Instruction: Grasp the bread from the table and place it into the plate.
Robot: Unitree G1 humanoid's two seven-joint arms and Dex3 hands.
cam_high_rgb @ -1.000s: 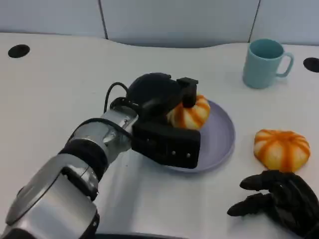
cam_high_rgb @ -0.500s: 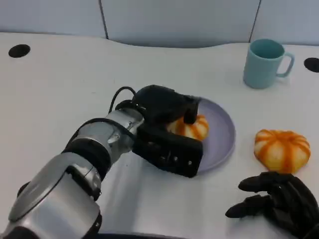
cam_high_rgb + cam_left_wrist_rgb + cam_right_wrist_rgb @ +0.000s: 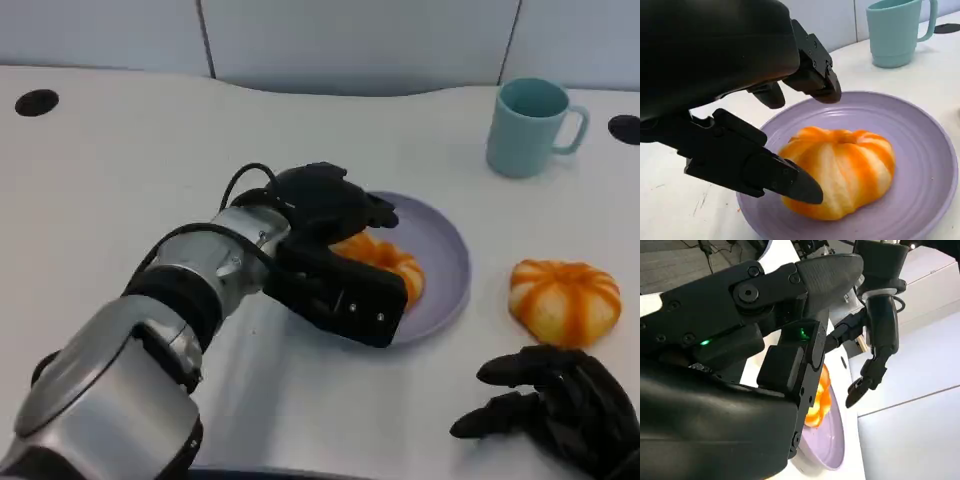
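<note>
An orange-striped bread [image 3: 392, 262] [image 3: 845, 170] lies on the purple plate [image 3: 447, 262] [image 3: 927, 150] at mid-table. My left hand [image 3: 325, 225] [image 3: 740, 75] hovers over the plate's left side with its fingers spread. The upper fingers [image 3: 815, 82] stand clear above the bread, and the thumb [image 3: 775, 175] lies low along its near side. My right hand [image 3: 555, 405] [image 3: 765, 365] rests near the table's front right edge, fingers apart and holding nothing.
A second orange-striped bread [image 3: 565, 298] lies on the table right of the plate, just beyond my right hand. A light blue mug [image 3: 530, 125] [image 3: 895, 32] stands at the back right. Dark round holes [image 3: 37, 102] [image 3: 625, 128] mark the table's far corners.
My left hand has lowered the bread from above the plate onto it, and its fingers have lifted off the bread's top. The right hand has stayed put.
</note>
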